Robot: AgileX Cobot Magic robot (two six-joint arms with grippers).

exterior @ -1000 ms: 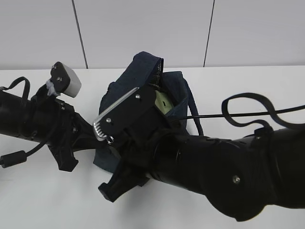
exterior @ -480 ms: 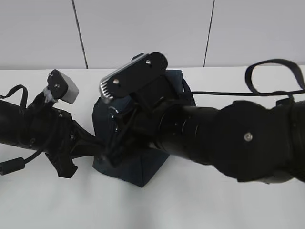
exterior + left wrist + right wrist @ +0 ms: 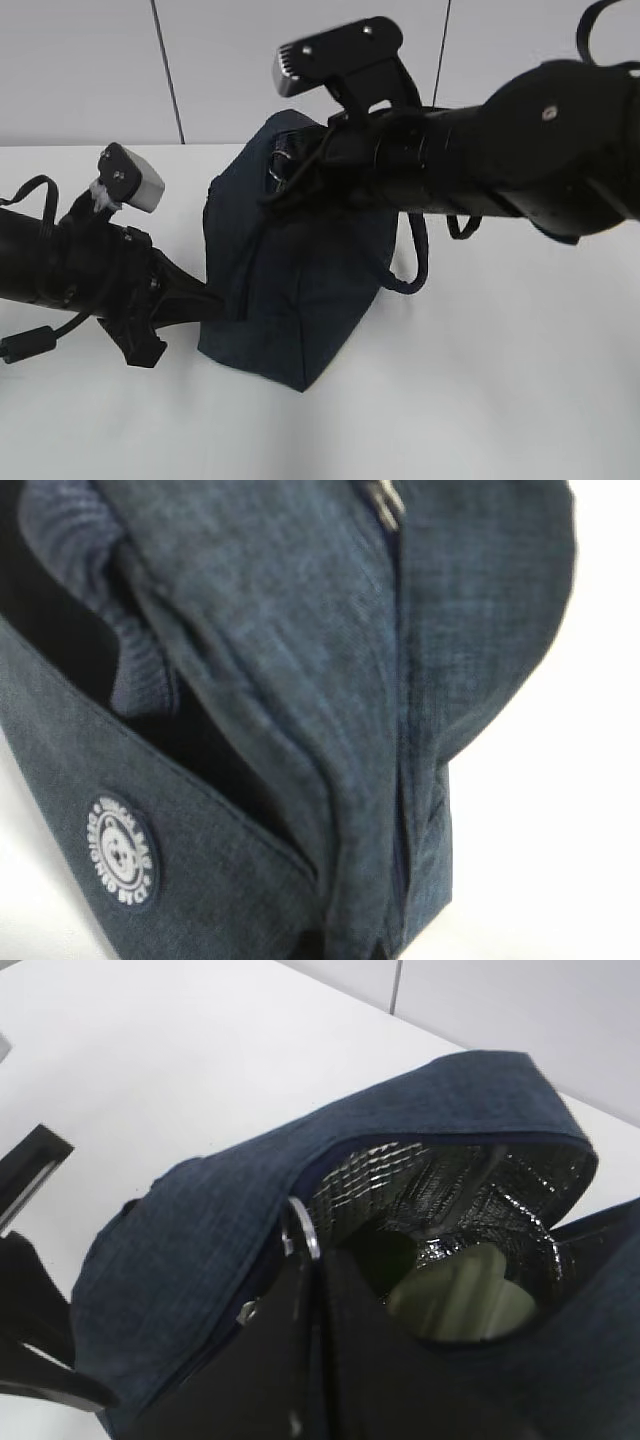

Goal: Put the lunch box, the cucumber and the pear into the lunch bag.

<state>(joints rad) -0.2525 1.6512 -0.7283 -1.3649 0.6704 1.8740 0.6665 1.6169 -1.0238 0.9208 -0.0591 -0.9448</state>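
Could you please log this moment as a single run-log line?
bag: upright on table, top partly open | lunch box: inside bag | left hand: shut on bag's side | right hand: shut at ring pull

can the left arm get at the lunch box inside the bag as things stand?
Probably not. The left gripper is shut on the lunch bag's lower side fabric. The lunch box sits deep inside, visible only through the part-open top, where the right gripper holds the zipper edge.
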